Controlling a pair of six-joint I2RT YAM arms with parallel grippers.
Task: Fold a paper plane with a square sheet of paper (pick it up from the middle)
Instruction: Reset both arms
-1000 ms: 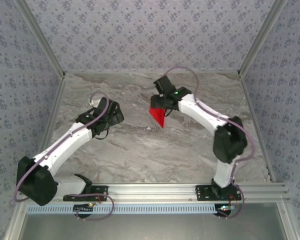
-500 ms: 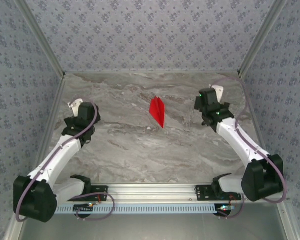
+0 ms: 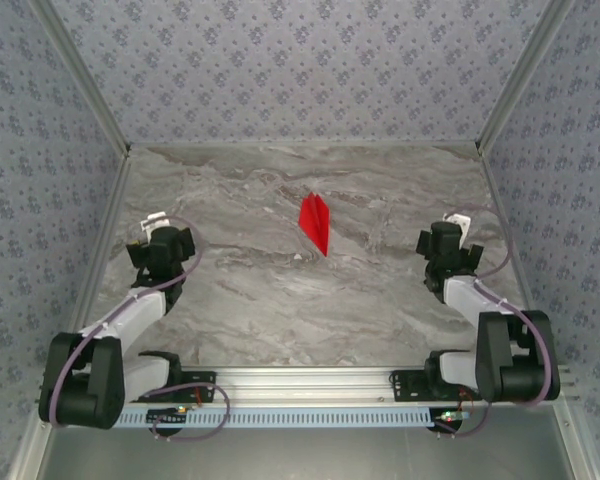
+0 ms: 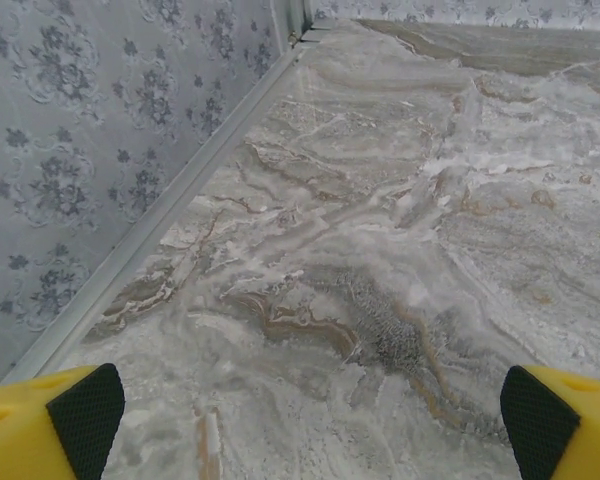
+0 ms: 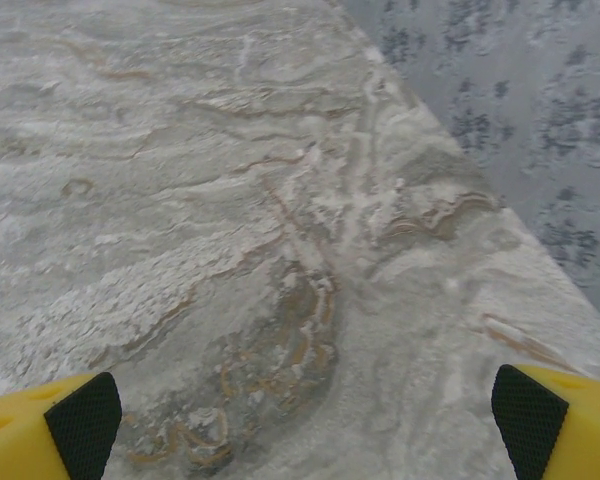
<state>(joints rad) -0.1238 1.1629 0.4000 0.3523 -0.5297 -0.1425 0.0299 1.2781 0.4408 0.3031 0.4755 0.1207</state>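
That grey marbled table (image 3: 270, 300) had 1 red paper plane (image 3: 316, 222) lying flat on it, around the middle, sharp tip toward the near edge.

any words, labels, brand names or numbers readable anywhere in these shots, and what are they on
No readable text in any view.
The paper plane is plain red, unmarked.
The table shows marble veining, and the walls show a floral pattern.
The fittings along the rail are too small to tell whether they carry markings.
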